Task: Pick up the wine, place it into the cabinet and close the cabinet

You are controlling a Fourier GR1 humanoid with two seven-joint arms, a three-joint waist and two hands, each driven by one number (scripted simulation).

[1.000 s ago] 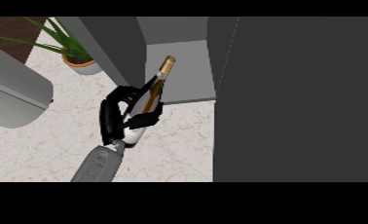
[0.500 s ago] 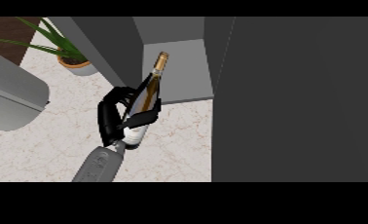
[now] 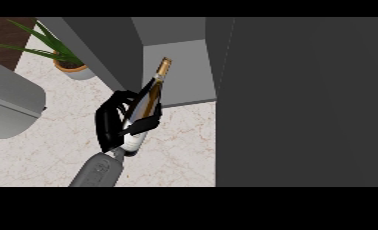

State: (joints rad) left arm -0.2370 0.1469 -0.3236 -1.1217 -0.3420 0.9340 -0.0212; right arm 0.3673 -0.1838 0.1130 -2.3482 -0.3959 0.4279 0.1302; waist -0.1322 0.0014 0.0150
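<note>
you had the pick-up done at this moment: your left hand (image 3: pixel 111 121) was curled round the lower body of the wine bottle (image 3: pixel 153 96), fingers and thumb wrapped on either side. the bottle was carried tilted, its gold-capped neck pointing up and toward the cabinet (image 3: pixel 184 81). your right hand did not show.

the placing looked only begun. the neck lay over the cabinet's open front in the view, but the bottle's base was out over the worktop (image 3: pixel 177 146), and you could not tell whether the tip had crossed the threshold. what remained, by my reading, was to carry the bottle in, set it down, let go, and then swing the door (image 3: pixel 295 104) closed.

the cabinet stood open, and the part of its grey floor you could see held nothing. the dark door filled the view's right side. a potted plant (image 3: pixel 65 59) sat well left of the cabinet.
</note>
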